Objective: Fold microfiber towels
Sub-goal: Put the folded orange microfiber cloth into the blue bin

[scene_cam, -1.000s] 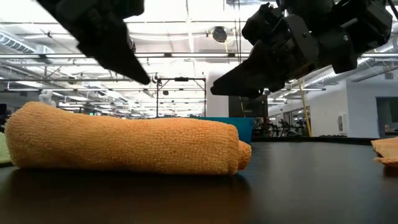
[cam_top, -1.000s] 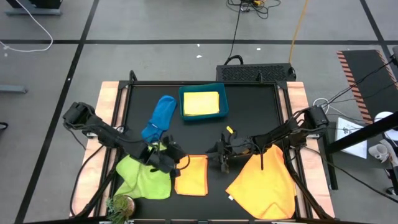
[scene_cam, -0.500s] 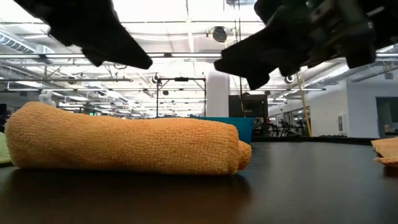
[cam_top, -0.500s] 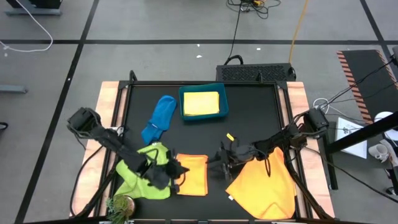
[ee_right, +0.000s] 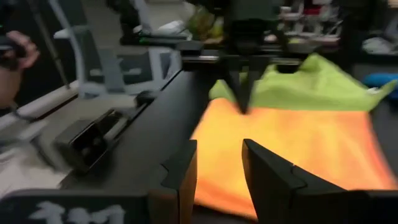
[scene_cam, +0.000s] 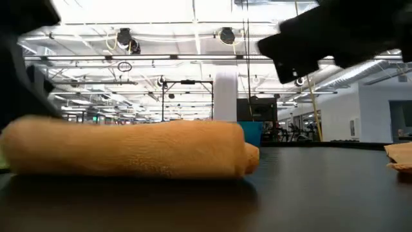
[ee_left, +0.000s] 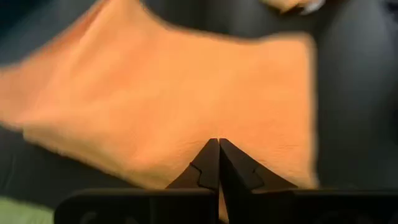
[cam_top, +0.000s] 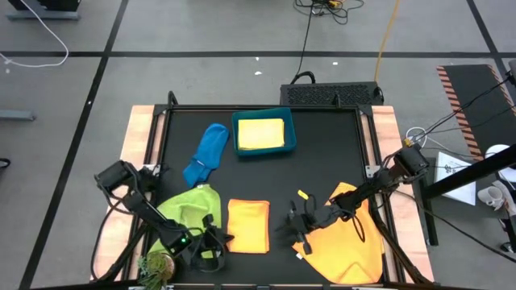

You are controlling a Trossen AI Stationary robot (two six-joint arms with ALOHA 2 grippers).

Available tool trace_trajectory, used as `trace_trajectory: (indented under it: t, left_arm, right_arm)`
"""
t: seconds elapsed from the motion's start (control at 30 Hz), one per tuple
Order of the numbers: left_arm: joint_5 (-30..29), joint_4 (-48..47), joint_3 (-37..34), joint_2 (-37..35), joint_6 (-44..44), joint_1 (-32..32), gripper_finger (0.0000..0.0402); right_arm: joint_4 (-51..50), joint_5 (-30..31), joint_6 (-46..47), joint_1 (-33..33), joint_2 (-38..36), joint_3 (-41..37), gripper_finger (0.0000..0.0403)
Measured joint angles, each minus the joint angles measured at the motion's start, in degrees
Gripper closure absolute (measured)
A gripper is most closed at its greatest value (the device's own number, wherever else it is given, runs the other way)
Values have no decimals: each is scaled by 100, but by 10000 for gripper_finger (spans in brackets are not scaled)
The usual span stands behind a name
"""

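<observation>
The folded orange towel (cam_top: 248, 226) lies flat on the table, well in front of the teal bin (cam_top: 263, 134) (which holds the yellow towel (cam_top: 260, 133)). The left gripper (ee_left: 218, 163), fingers pressed together, sits at its left edge; the right gripper (ee_right: 214, 171), fingers apart, hovers at its right.

Grey tiled floor (cam_top: 201, 72) surrounds the black counter (cam_top: 322, 169); cables (cam_top: 322, 8) trail across it. Overhead, ceiling lights (scene_cam: 225, 35) hang among white trusses, beside a white column (scene_cam: 225, 96).
</observation>
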Motion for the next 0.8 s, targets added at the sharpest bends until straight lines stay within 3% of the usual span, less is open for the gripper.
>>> trace_trajectory:
  t: [0.23, 0.5, 0.8]
  left_arm:
    - [219, -93, -1, 206, -437, 0, 396]
    - [-10, 664, 11, -211, 1000, -82, 392]
    - [159, 804, 11, -260, 1450, -175, 384]
  right_arm:
    - [502, 0, 12, 87, 390, 0, 283]
    - [959, -10, 125, -270, 1154, 151, 283]
    - [1023, -349, -38, -20, 1932, 879, 283]
